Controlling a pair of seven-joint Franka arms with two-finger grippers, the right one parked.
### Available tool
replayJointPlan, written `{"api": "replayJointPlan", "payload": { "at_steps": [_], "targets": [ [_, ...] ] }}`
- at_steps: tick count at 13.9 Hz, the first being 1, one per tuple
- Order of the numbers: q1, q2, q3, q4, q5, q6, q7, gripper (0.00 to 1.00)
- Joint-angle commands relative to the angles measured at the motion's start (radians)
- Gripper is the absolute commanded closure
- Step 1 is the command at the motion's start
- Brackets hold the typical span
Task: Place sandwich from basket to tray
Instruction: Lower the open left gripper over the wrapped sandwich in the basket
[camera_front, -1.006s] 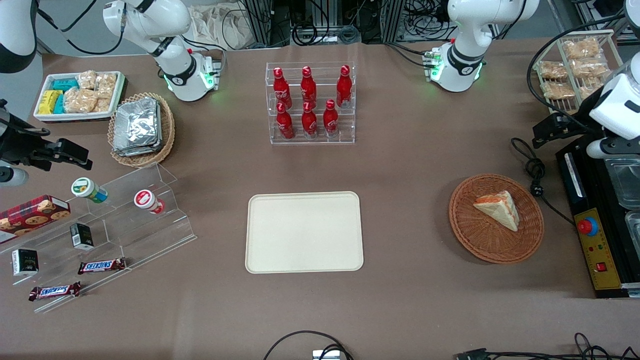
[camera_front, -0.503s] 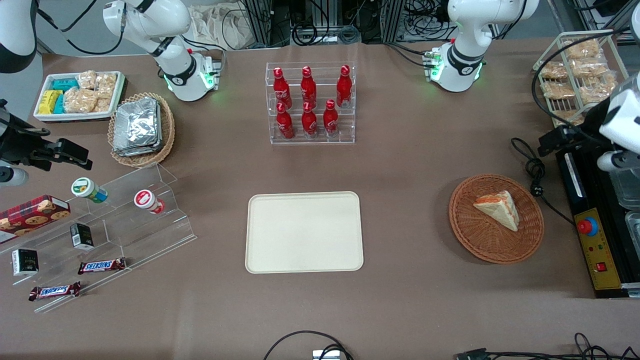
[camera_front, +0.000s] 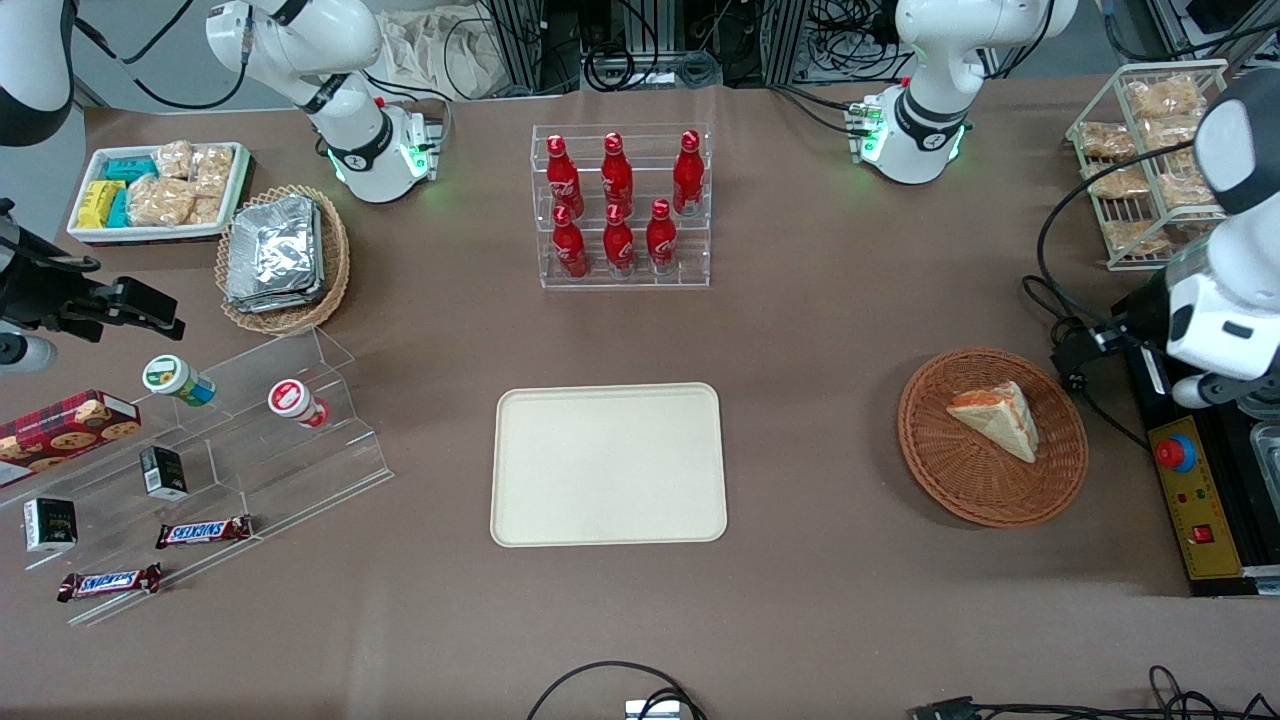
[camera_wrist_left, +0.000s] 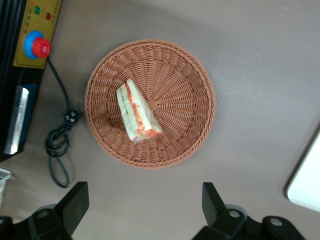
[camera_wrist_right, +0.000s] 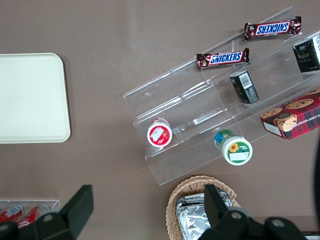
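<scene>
From the front view I counted one sandwich (camera_front: 995, 419) lying in the one reddish-brown basket (camera_front: 960, 484), toward the working arm's end of the table. One cream tray (camera_front: 608, 464) sat flat mid-table, well apart from the basket. Six red bottles (camera_front: 618, 202) stood in a clear rack, three on each of two tiers, farther from the camera than the tray. Toward the parked arm's end I saw one tan basket of foil packets (camera_front: 277, 253), one white bin of snacks (camera_front: 155, 190), two Snickers bars (camera_front: 203, 531), two small dark boxes (camera_front: 163, 472), two round tubs (camera_front: 297, 402) and one cookie box (camera_front: 66, 424) on a stepped clear stand. My left arm's gripper (camera_front: 1085, 342) hung just beside the basket's rim, above the table.

From the left wrist view I had the gripper (camera_wrist_left: 145, 207) with its two fingers (camera_wrist_left: 75, 202) spread wide and holding nothing, hovering above the table beside the basket (camera_wrist_left: 192, 127). The single sandwich (camera_wrist_left: 136, 112) rested inside on its side, orange and green layers showing. One red button (camera_wrist_left: 39, 46) sat on a yellow panel near one coiled black cable (camera_wrist_left: 59, 150).

From the right wrist view I made out two corners of the tray (camera_wrist_right: 30, 97), the two Snickers bars (camera_wrist_right: 222, 58), two tubs (camera_wrist_right: 160, 135) and the foil basket (camera_wrist_right: 200, 210).
</scene>
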Motion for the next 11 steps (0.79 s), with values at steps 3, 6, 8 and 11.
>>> {"api": "replayJointPlan", "payload": {
  "at_steps": [3, 6, 8, 11],
  "targets": [
    [0.003, 0.016, -0.006, -0.112, 0.053, 0.139, -0.183, 0.0],
    [0.003, 0.019, -0.004, -0.217, 0.077, 0.263, -0.219, 0.0],
    [0.005, 0.033, -0.004, -0.276, 0.078, 0.361, -0.286, 0.0],
    [0.005, 0.047, 0.002, -0.377, 0.078, 0.505, -0.346, 0.0]
  ]
}}
